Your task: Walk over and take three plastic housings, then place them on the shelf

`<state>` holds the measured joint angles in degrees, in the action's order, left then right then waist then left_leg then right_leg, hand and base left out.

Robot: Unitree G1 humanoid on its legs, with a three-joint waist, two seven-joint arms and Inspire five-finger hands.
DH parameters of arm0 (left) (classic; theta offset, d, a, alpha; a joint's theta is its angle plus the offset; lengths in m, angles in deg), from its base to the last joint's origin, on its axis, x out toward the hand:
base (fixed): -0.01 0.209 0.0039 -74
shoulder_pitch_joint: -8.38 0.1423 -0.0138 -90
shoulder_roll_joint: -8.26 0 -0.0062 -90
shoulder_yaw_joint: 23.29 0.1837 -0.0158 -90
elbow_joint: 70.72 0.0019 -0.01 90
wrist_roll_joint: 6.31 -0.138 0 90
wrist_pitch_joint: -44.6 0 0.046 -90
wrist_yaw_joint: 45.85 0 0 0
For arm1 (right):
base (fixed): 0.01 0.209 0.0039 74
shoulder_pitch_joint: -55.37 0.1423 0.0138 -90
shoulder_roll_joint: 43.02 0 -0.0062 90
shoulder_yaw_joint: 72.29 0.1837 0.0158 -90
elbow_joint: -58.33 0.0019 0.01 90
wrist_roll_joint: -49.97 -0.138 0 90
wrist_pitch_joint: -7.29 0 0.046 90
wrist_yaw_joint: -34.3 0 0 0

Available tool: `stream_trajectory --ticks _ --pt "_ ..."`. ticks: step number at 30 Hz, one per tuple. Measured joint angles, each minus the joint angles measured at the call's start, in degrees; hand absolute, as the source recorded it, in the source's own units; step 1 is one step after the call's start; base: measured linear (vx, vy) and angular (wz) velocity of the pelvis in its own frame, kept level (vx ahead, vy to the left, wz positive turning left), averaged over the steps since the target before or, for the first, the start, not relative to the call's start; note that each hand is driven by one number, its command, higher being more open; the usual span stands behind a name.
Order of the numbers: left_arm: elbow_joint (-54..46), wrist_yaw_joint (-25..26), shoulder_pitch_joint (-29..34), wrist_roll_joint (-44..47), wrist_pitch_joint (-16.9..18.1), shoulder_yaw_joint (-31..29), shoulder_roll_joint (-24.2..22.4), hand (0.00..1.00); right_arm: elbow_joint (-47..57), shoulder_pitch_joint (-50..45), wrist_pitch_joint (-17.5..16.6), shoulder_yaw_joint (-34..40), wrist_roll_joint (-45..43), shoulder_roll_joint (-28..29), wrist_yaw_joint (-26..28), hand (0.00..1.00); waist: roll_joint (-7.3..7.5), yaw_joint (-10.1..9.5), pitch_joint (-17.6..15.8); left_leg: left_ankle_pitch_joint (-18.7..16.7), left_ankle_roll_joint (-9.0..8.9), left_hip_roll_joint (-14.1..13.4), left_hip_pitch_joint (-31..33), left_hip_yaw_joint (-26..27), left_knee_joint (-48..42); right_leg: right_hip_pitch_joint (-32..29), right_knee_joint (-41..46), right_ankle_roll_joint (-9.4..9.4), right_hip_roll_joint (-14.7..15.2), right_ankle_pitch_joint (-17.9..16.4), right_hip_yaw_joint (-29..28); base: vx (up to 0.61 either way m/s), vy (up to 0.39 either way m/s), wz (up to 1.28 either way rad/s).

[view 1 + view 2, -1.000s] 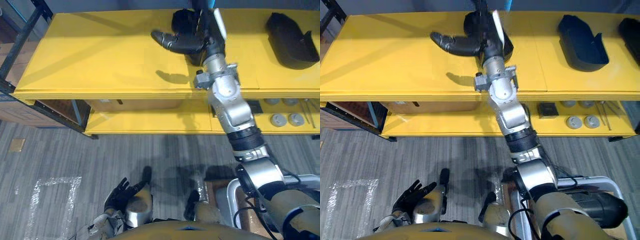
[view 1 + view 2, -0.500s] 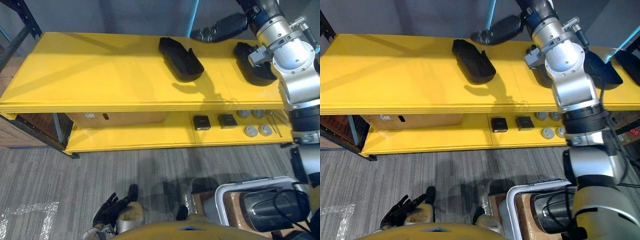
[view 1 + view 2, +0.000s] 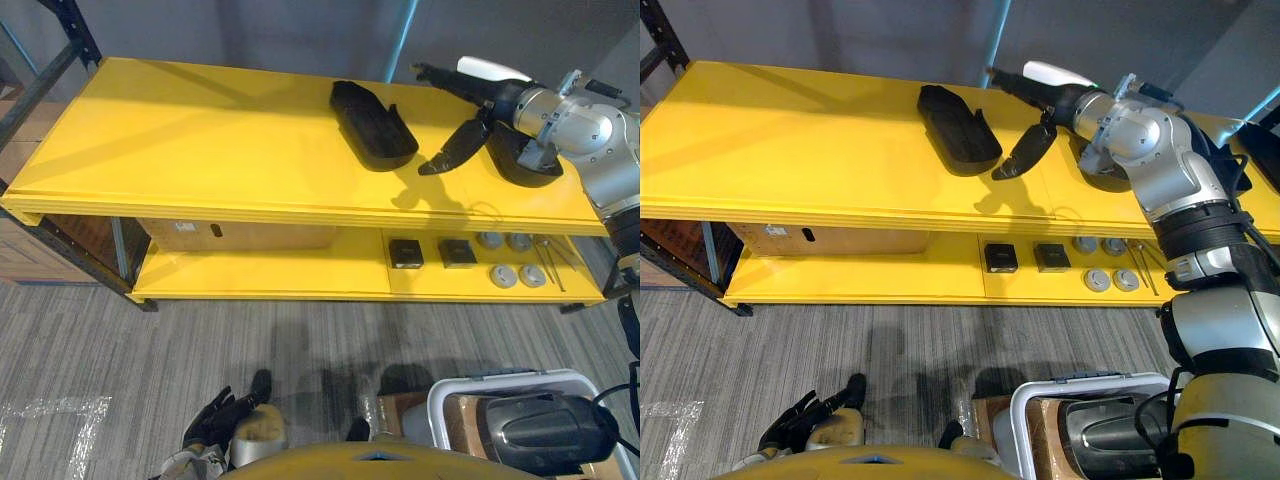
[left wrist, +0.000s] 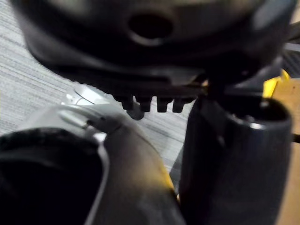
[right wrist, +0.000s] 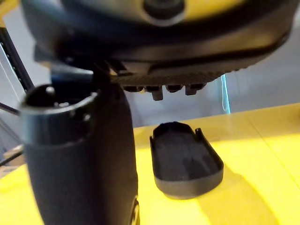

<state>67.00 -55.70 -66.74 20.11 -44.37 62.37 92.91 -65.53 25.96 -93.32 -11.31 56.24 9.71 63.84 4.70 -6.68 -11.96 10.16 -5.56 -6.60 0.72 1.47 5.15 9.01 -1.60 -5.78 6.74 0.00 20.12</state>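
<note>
R hand [image 3: 490, 100] over top of yellow shelf [image 3: 200, 130], fingers straight, thumb spread, holding nothing. Centre housing [image 3: 372, 125] flat on top level, just beside hand. Right housing [image 3: 515, 165] partly behind hand. L hand [image 3: 215, 425] low by floor [image 3: 120, 340], fingers relaxed. Cardboard box [image 3: 240, 235] on lower level, label too small to read.

I can read no text, number or sign from my station. The cardboard box [image 3: 240, 236] on the lower level of the yellow shelf [image 3: 200, 150] carries a small pale label [image 3: 180, 228], its print too small to read.
</note>
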Motion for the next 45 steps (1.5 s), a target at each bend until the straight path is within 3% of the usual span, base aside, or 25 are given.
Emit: stream_trajectory --ticks 8,15,25,26,35,45 --pt "-0.6 -0.1 -0.9 0.0 -1.3 0.3 0.3 1.0 -7.3 1.1 -4.0 -2.6 0.2 0.2 2.9 1.0 -0.64 -1.24 -0.4 0.3 0.11 0.2 0.9 -1.5 0.0 -0.2 0.3 0.01 0.1 0.0 1.5 -0.02 -0.01 0.09" --pt "-2.1 -0.5 -0.9 0.0 -1.5 0.3 0.3 1.0 -11.5 1.7 -4.8 -4.1 2.8 0.4 3.0 1.0 -3.14 -2.6 -2.5 0.5 0.28 0.3 2.2 -2.5 0.0 -1.0 0.8 0.04 0.0 -0.1 2.6 -0.03 -0.013 0.08" --pt "-5.9 -1.3 -1.0 0.5 -1.4 0.1 0.3 1.0 -15.4 6.4 -5.0 -4.5 4.7 2.0 3.0 1.0 -4.16 -3.36 -7.0 1.3 0.26 0.4 3.1 -3.1 -0.1 -2.5 3.0 0.2 0.4 -1.1 3.1 0.0 -0.014 0.03" --pt "-6.2 -1.5 -1.0 0.6 -1.4 0.1 0.3 1.0 -15.7 6.4 -5.0 -4.5 4.8 2.0 2.9 0.0 -4.37 -3.57 -7.5 1.3 0.24 0.4 3.1 -3.2 -0.1 -2.9 4.0 0.19 0.6 -1.7 3.2 -0.01 -0.026 0.05" --pt "-8.4 -1.8 -0.9 1.0 -1.5 0.1 0.3 1.0 -17.7 10.2 -5.0 -4.0 6.8 2.0 -0.1 0.0 -5.02 -4.11 -9.8 1.6 0.33 0.9 4.1 -3.6 -0.2 -5.7 8.7 0.1 1.9 -4.0 3.3 0.0 -0.016 0.03" --pt "-10.2 -2.0 -0.9 1.0 -1.6 0.1 0.5 1.0 -18.0 10.0 -7.3 -3.3 7.0 2.5 -1.1 0.0 -4.95 -4.32 -11.6 1.7 0.44 1.0 4.6 -3.5 -0.2 -7.0 10.8 0.16 2.5 -4.9 3.2 0.0 -0.015 0.0"
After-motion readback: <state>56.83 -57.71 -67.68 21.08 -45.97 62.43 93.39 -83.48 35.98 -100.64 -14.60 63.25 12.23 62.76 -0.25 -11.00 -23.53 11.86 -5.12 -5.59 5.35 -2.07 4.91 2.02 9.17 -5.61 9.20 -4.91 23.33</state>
